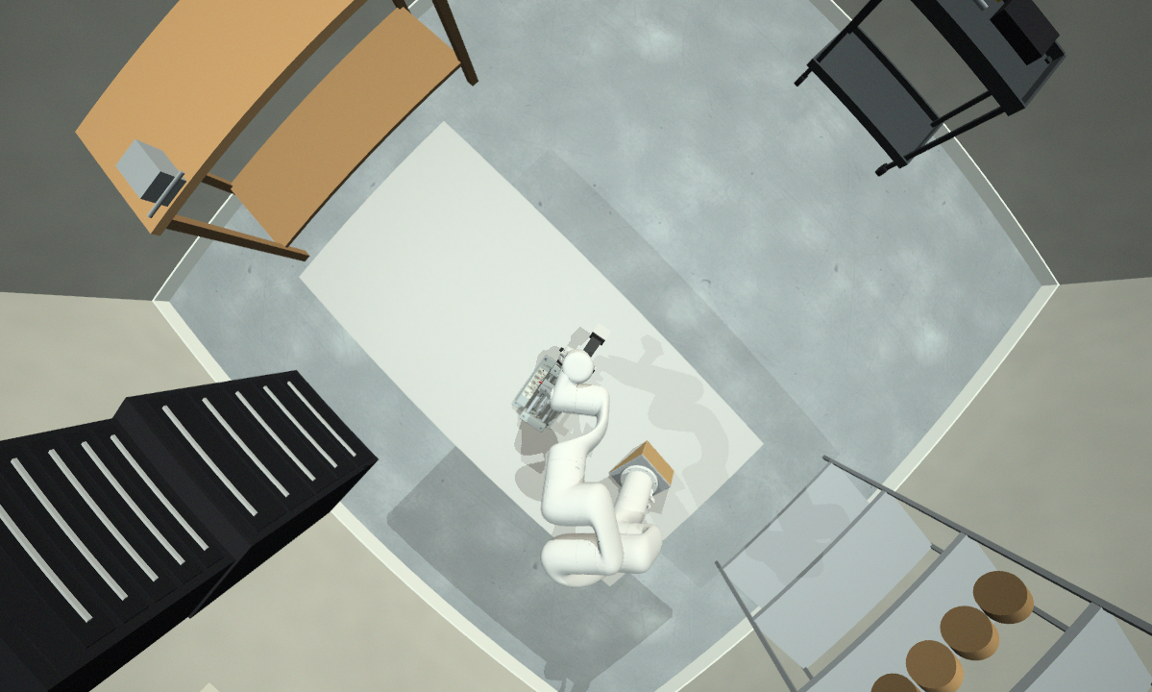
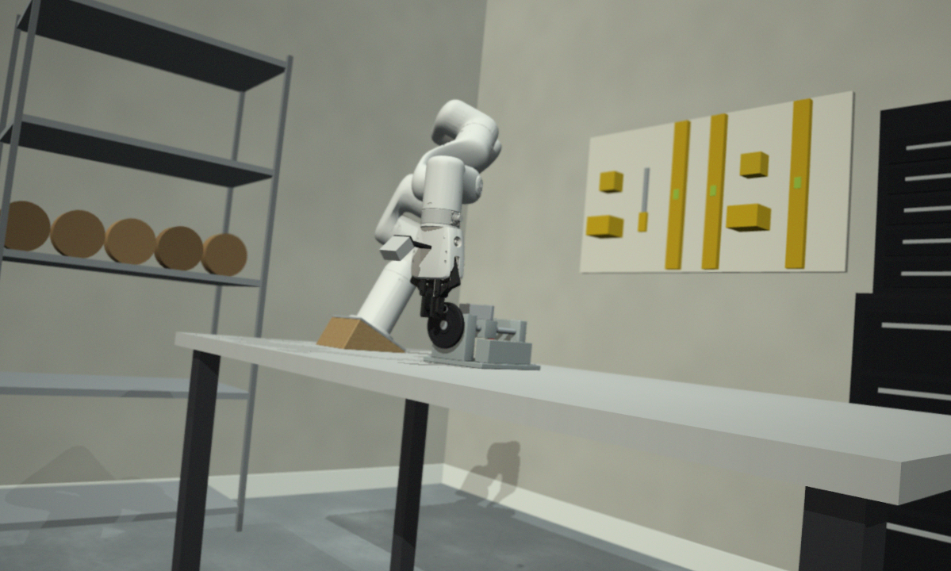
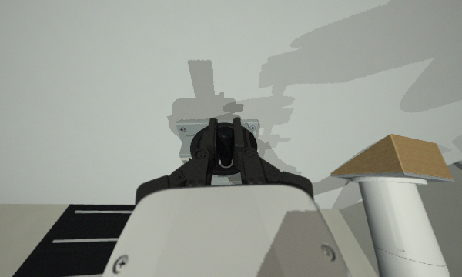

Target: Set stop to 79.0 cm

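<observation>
The stop device, a grey fixture on a base plate, stands on the table. Its black handwheel faces out at one end and has a black crank handle. My gripper points down at the upper part of the wheel and is shut on the crank handle, with one finger on each side. In the overhead view the arm hides the fingers and the wheel. The stop's position on the scale is too small to read, and the wrist view shows only a little of the base plate.
The arm's wooden wedge mount stands on the white table. Around it are a shelf rack with round wooden pieces, a wooden bench, a black cart and black drawer cabinets.
</observation>
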Controlling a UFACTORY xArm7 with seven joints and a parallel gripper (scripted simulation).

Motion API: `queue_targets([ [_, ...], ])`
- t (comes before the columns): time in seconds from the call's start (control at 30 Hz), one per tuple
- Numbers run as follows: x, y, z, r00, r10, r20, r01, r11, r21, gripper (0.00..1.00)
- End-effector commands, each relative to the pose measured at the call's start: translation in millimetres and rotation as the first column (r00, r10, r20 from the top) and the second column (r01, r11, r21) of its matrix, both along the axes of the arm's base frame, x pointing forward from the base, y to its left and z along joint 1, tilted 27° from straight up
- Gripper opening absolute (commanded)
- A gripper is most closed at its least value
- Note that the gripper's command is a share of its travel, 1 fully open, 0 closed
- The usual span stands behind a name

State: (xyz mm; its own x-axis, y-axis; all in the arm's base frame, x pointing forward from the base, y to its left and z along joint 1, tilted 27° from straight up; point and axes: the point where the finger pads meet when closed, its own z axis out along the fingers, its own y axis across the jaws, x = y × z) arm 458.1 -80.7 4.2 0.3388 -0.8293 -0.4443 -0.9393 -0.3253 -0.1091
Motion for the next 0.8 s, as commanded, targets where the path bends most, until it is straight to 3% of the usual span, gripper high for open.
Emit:
queue_targets([
  [0.0,-9,-4,-2,1.0,-0.002,0.003,0.002,1.0,-0.002,0.06],
  [0.77,-28,6,-36,1.0,-0.002,0.003,0.002,1.0,-0.002,0.06],
])
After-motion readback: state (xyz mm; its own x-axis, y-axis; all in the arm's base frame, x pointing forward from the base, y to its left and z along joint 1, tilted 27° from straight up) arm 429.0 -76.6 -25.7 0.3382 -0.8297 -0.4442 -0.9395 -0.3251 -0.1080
